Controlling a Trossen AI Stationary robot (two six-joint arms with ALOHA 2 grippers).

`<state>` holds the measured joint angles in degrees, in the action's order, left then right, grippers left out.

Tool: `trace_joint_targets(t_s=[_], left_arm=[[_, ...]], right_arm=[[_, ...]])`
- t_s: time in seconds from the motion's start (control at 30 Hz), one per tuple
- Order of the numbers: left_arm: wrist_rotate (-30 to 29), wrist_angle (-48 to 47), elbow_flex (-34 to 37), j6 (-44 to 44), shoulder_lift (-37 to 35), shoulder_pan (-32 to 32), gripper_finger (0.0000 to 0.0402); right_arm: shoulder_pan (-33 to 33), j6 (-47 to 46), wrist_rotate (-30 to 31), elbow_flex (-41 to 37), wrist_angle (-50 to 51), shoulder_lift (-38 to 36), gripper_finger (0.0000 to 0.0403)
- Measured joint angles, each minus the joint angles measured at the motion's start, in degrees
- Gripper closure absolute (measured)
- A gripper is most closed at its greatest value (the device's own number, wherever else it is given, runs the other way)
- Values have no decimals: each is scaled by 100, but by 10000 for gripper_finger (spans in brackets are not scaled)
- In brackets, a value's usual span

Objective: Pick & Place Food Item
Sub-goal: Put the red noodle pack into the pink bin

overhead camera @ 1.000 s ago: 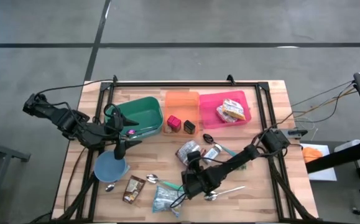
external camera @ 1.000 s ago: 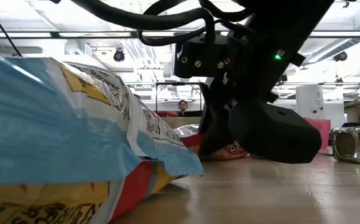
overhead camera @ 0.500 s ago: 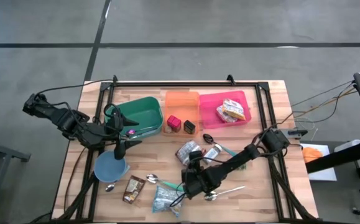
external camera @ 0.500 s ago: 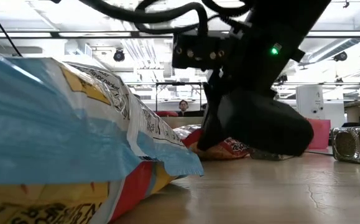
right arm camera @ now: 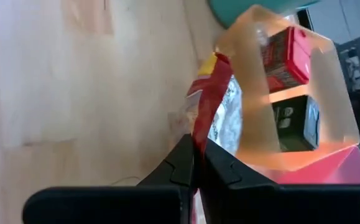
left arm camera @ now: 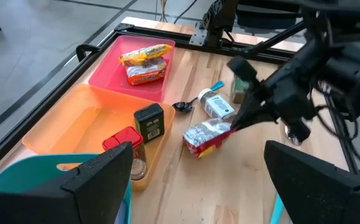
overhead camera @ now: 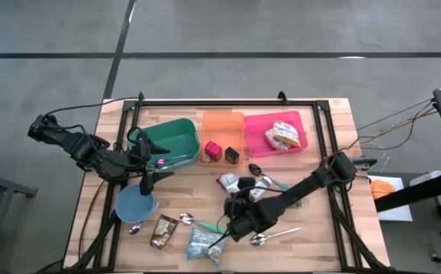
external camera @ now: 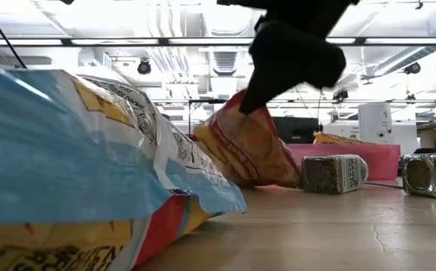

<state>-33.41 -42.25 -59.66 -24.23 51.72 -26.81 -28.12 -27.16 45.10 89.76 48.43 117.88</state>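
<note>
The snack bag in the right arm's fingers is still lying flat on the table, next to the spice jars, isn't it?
Not flat: the right gripper has pinched the snack bag by its edge and it hangs tilted above the table, as the low view shows. The spice jars are beside it.

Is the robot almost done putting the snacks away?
Partly. Done: two snack packs lie in the pink bin. In hand: the right claw pinches a chip bag above the table. Left: dropping it in a bin. The left claw waits, open.
</note>
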Motion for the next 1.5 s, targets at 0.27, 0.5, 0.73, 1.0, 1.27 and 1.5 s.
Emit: trace_joint_targets(t_s=[0.27, 0.5, 0.73, 1.0, 1.27, 1.5], left_arm=[[0, -19, 0, -2, 0, 0, 38], [0, -41, 0, -13, 0, 0, 38], [1, -46, 0, -13, 0, 0, 38], [0, -64, 0, -17, 0, -2, 38], [2, -86, 0, -20, 0, -2, 38], [2, -87, 0, -22, 0, -2, 38]], right_arm=[[0, -291, 480, -5, 358, -342, 395], [0, -561, 776, -16, 475, -621, 395], [7, -827, 1067, -20, 708, -883, 395], [89, -1532, 1289, -20, 1268, -1181, 395], [269, -2403, 1510, -20, 2018, -1420, 395], [583, -3087, 1509, -20, 2628, -1616, 395]])
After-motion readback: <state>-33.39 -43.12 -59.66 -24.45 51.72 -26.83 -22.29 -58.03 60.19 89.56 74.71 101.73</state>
